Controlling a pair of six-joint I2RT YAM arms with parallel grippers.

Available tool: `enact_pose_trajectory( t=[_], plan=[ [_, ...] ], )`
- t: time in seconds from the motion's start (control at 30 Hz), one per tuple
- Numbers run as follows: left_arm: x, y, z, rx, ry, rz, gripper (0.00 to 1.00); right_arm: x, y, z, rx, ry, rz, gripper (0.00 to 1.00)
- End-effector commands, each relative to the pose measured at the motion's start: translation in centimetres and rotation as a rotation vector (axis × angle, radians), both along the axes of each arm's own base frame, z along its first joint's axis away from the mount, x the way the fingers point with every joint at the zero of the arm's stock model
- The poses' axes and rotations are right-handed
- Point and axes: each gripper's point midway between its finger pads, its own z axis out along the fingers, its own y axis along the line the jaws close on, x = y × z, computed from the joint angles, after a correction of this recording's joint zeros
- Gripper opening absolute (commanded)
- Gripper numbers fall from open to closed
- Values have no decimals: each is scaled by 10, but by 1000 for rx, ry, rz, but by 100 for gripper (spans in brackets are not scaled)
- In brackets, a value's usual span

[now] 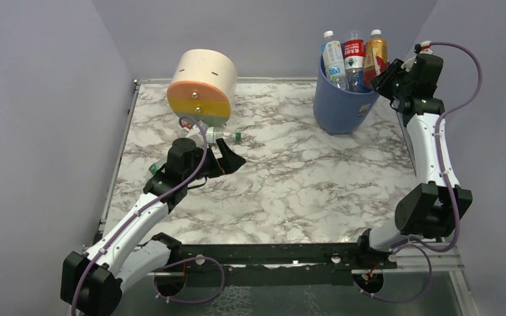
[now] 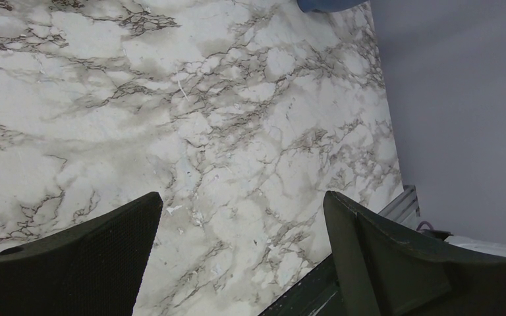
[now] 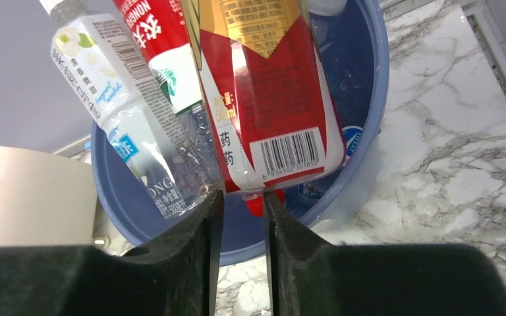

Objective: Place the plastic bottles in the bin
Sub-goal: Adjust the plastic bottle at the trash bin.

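**Plastic bottles: three standing in the bin, two lying loose on the tabletop**

The plastic bottles split into two groups. Three stand upright inside the bin [image 1: 337,108], with their necks and caps well above its rim. These are a white-and-blue labelled bottle [image 1: 333,60] on the bin's left side, a red-labelled bottle [image 1: 354,56] in the middle, and an orange-tinted bottle [image 1: 375,50] with a gold and red label on the right. A fourth, the green-capped bottle [image 1: 219,135], lies on its side on the marble tabletop [image 1: 303,178], well to the left of the bin. It rests at the foot of the cream, orange and yellow cylinder [image 1: 201,82]. A fifth lies on the tabletop, partly hidden behind the left arm.

The right tool [image 3: 242,192] hangs at the bin's right rim, just beside the orange-tinted bottle. Its fingers [image 3: 188,253] are clenched to a narrow slit. The wrist view shows the bottle's barcode label just beyond the tips, and it is not clear whether anything is pinched between them.

The left tool [image 2: 242,197] is far to the left of the bin, near the lying bottles. It is released, with its jaws spread wide over bare marble and nothing between them.
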Motion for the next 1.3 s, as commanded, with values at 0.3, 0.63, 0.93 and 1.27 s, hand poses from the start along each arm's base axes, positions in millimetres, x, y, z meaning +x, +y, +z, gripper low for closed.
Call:
enact_pose_trajectory(
  t=[0.3, 0.63, 0.93, 1.27],
  plan=[
    [2, -3, 8, -6, -26, -2, 99, -12, 1, 77, -19, -174, -19, 28],
    [2, -3, 8, -6, -27, 0, 99, 26, -9, 53, -14, -133, -40, 39],
    [2, -2, 2, -1, -13, 6, 99, 44, -9, 1, -2, -35, -20, 40],
    [3, -4, 0, 2, -10, 3, 99, 21, -7, 19, -14, -73, -31, 40]
  ],
)
